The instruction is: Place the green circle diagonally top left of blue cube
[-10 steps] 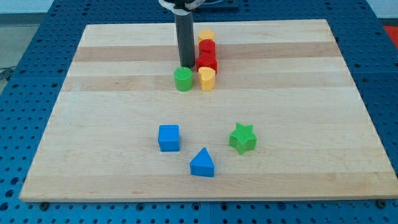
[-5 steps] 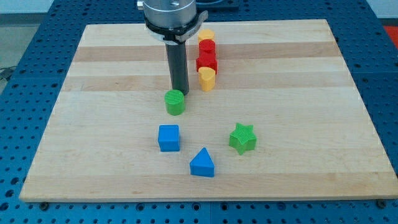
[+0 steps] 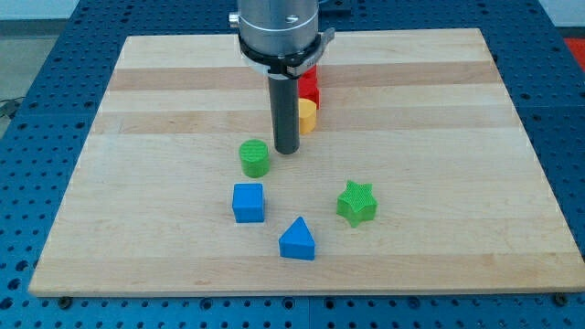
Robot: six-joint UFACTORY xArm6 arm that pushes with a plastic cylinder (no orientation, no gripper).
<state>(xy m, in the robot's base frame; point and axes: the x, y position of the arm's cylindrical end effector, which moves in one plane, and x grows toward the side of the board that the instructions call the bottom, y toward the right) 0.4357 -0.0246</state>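
Tip: my tip (image 3: 287, 151) rests on the board just right of the green circle and slightly farther back, with a thin strip of bare wood between them; I cannot tell any contact.
Fingers: there are none on this arm, only the straight dark rod, so nothing is open or clamped.
Green circle: the green circle (image 3: 254, 158) stands upright on the wooden board (image 3: 137, 183), just behind the blue cube and a touch to its right, close but apart from it.
Blue cube: the blue cube (image 3: 248, 202) sits near the board's middle, toward the near side.
Blue triangle: the blue triangle (image 3: 297, 239) lies to the right of the cube and nearer the front edge.
Green star: the green star (image 3: 356, 203) lies right of the cube, level with it, well apart.
Yellow block: a yellow block (image 3: 307, 115) shows just behind the rod on its right, partly hidden; shape unclear.
Red block: a red block (image 3: 311, 84) sits behind the yellow one, touching it, partly hidden by the rod's housing.
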